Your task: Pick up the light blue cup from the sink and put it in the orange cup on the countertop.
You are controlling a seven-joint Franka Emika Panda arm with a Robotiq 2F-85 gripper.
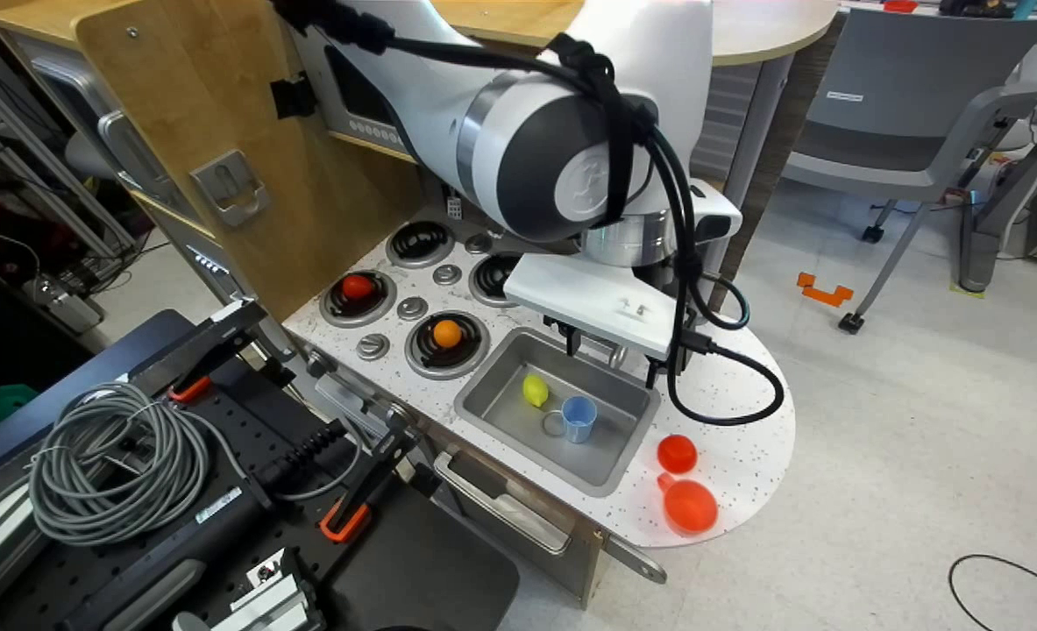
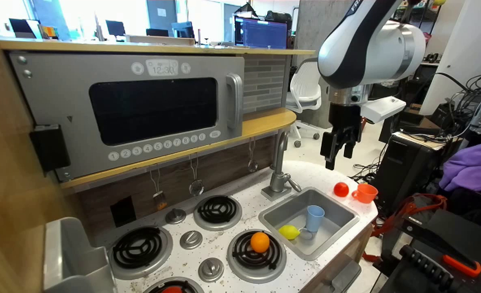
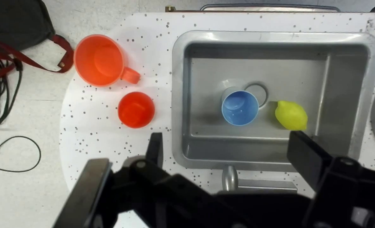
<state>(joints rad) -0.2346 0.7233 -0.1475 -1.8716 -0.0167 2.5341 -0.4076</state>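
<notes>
Jaws wide apart, gripper point(image 3: 228, 144) hangs high on faucet point(image 2: 279, 181) side; blue cup point(image 3: 240, 109), upright in sink point(image 3: 178, 95), lower, offset away from faucet.

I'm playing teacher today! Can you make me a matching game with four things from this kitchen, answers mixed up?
Things:
1. light blue cup
2. lemon
3. orange fruit
4. orange cup

Where or how:
A. on a burner
B. on the countertop, handle showing
C. standing upright in the sink
D. yellow, in the sink

Pairs: 1-C, 2-D, 3-A, 4-B
</notes>
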